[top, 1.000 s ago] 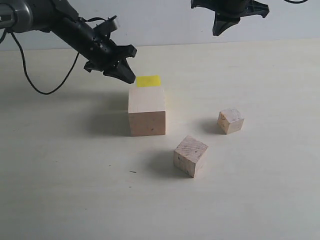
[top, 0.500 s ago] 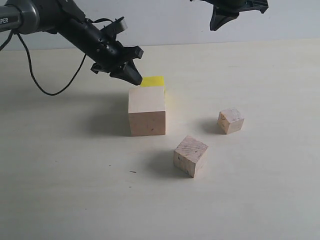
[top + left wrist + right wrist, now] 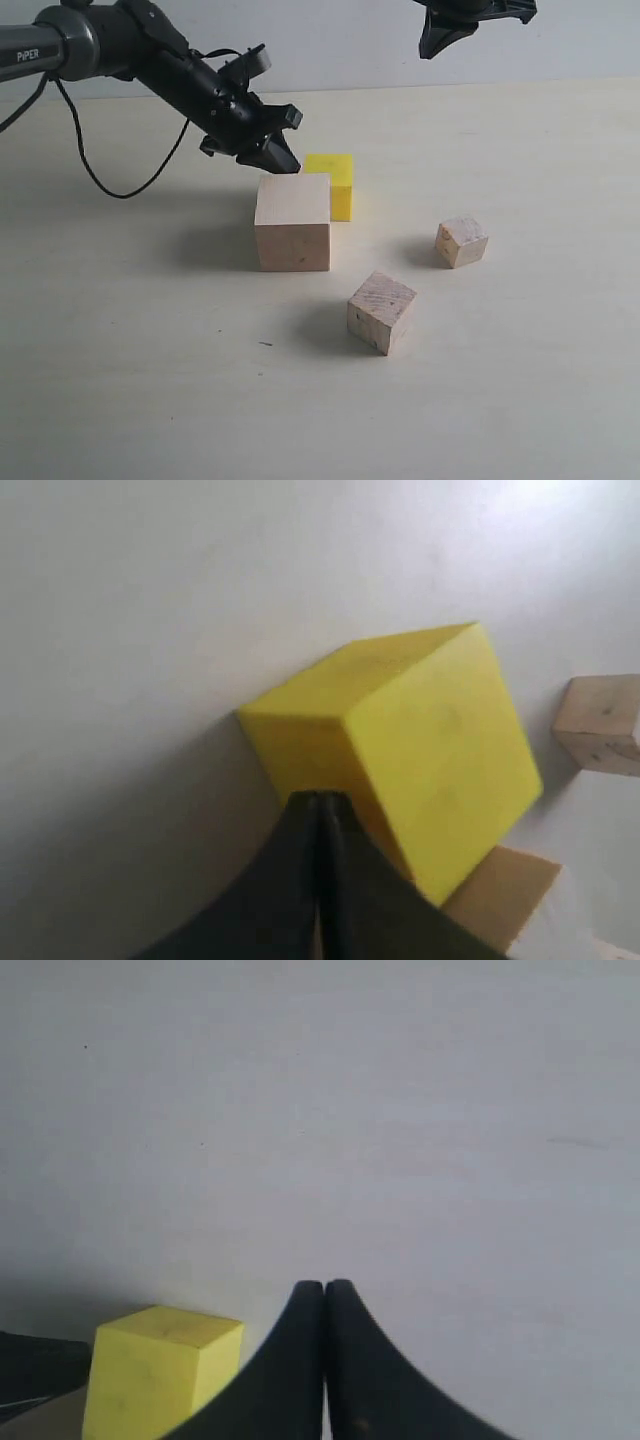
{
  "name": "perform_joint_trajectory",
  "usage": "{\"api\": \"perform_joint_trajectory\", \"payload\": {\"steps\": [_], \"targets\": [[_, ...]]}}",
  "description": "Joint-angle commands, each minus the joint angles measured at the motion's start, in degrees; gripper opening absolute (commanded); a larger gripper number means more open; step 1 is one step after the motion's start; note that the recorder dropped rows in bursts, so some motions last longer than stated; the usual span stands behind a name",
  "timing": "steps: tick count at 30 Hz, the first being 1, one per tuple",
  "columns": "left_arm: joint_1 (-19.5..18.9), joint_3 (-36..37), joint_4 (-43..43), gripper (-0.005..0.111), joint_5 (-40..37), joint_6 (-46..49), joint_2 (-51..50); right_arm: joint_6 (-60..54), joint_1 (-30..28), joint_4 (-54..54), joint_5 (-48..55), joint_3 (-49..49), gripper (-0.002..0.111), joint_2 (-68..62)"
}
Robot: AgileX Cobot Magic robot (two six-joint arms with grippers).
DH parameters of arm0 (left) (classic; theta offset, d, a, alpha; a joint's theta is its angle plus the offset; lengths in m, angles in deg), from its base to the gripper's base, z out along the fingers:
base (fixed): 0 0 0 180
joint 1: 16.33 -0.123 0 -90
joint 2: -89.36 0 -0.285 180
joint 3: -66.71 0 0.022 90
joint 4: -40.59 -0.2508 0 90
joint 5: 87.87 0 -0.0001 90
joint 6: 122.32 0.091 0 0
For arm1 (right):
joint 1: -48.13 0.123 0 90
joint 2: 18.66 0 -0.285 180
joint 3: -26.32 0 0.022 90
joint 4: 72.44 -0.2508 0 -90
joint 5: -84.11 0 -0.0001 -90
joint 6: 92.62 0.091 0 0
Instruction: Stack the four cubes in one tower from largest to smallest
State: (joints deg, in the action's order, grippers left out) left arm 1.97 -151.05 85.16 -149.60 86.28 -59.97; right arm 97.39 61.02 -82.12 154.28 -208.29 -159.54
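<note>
The left gripper [image 3: 280, 162] is pinched shut, with its tip right by the yellow cube [image 3: 332, 180]. That cube sits close at 1 o'clock of the big cube [image 3: 292, 225]. The medium cube [image 3: 381, 312] is at 5 o'clock and the small cube [image 3: 461, 241] at 3. The right gripper [image 3: 432, 45] is pinched shut too, high up.

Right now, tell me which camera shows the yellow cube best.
The left wrist view: the yellow cube fills the middle, close up, three faces clear. The exterior view shows it partly hidden behind the large wooden cube; the right wrist view catches it small, cut off at the frame's edge.
</note>
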Motion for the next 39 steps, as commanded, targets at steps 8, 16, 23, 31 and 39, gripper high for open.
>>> {"api": "perform_joint_trajectory", "payload": {"steps": [8,16,23,31,39], "targets": [[1.97,-5.01,1.17,0.0,0.66,1.39,-1.13,-1.01,-0.21,-0.85,-0.21,-0.54,0.0,0.86],[3.32,-5.35,1.18,0.0,-0.61,2.16,-1.13,-1.01,-0.21,-0.85,-0.21,-0.54,0.0,0.86],[3.7,-5.35,1.81,0.0,-1.74,3.06,-1.13,-1.01,-0.21,-0.85,-0.21,-0.54,0.0,0.86],[3.37,-5.35,2.73,0.0,-3.5,4.49,-0.67,0.49,-0.61,3.55,-0.21,-0.54,0.0,0.86],[2.83,-5.35,2.28,0.0,-4.31,5.92,0.91,0.49,-1.97,2.43,-0.21,-0.54,0.0,0.86]]}}
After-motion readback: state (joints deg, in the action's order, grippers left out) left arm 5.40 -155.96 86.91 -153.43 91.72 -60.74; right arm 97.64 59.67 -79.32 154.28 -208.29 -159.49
